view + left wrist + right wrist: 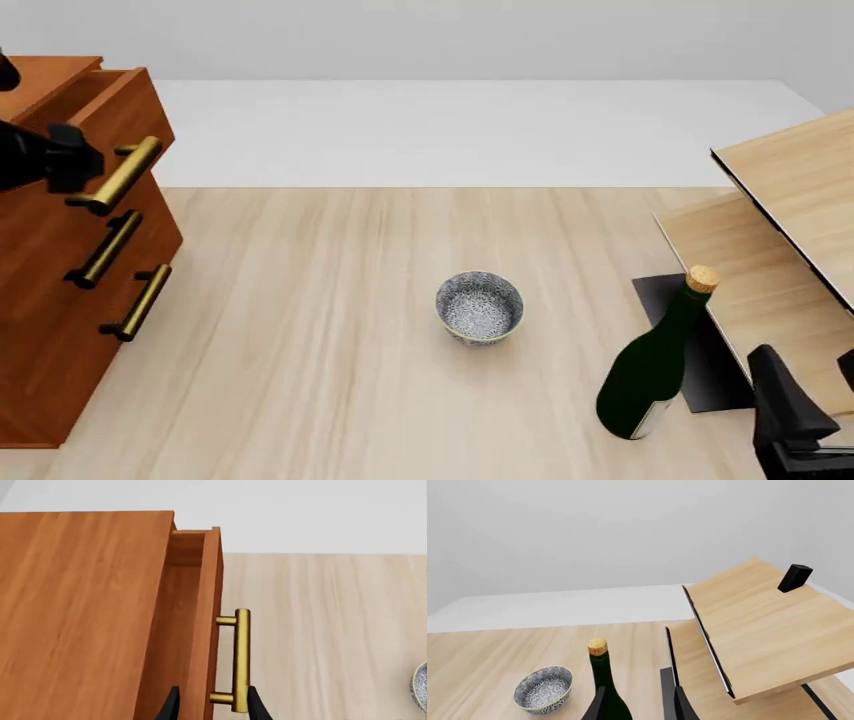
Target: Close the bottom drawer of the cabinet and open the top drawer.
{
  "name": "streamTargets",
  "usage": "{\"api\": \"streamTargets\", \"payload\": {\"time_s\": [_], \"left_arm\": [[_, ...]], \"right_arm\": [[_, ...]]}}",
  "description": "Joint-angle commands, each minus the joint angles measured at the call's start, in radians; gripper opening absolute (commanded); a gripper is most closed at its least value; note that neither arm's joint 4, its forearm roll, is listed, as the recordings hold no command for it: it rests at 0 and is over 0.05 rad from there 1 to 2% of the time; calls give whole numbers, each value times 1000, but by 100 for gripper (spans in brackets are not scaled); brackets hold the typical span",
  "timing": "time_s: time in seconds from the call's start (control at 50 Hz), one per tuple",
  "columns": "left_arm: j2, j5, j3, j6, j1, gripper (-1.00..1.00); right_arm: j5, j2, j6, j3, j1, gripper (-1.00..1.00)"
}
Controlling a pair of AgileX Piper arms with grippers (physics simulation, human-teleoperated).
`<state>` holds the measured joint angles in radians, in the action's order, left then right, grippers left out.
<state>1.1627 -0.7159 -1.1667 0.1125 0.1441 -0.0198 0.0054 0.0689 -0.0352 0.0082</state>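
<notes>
My left fingers [70,160] are spread open at the brass handle [118,175] of the top drawer [127,110], partly open on the cabinet [54,330] at far left; right fingers [637,702] are idling, spread, empty.

Cabinet [40,330]: reddish-brown wood, upright, three stacked drawers with brass bar handles. Top drawer [118,110]: pulled partly open, its handle at the left gripper [74,160]. Bottom drawer [80,340]: flush, shut, well below that gripper.
</notes>
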Motion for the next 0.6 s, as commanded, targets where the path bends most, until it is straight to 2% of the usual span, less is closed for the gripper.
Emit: {"api": "streamTargets", "payload": {"time_s": [0.02,0.36,0.6], "left_arm": [[5,27,36,-16,-14,100],[15,55,67,-27,-27,100],[20,53,61,-44,-75,100]], "right_arm": [[0,-1,-1,1,0,100],[0,0,-2,1,0,100],[-1,0,-3,-1,0,100]]}}
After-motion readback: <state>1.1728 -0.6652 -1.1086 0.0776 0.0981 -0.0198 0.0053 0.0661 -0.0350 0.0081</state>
